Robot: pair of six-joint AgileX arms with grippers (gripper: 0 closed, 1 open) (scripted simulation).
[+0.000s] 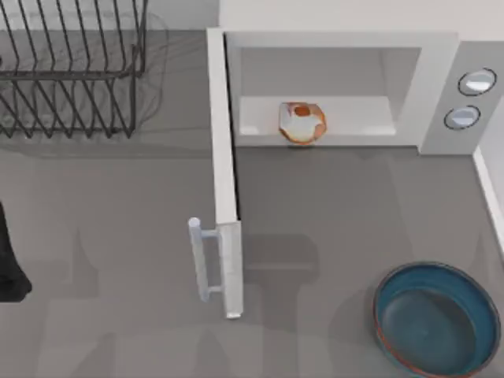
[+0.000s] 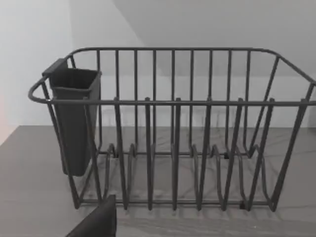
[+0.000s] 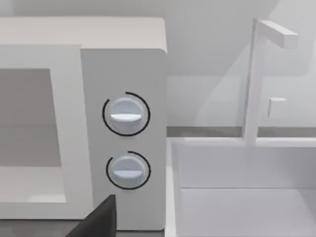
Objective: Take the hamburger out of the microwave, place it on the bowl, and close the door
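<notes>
Top view shows nothing of the task done yet: the hamburger [image 1: 302, 123] sits at the front edge of the microwave [image 1: 339, 47] cavity, the door [image 1: 224, 173] is swung wide open toward me, and the bowl [image 1: 438, 316] lies bare on the table [image 1: 118, 260] at the near right. From my left wrist view I see a wire dish rack [image 2: 173, 128], and from the right wrist view the two knobs [image 3: 126, 114]. I cannot tell whether either claw is spread or pressed together, so fetching, placing and closing all remain.
</notes>
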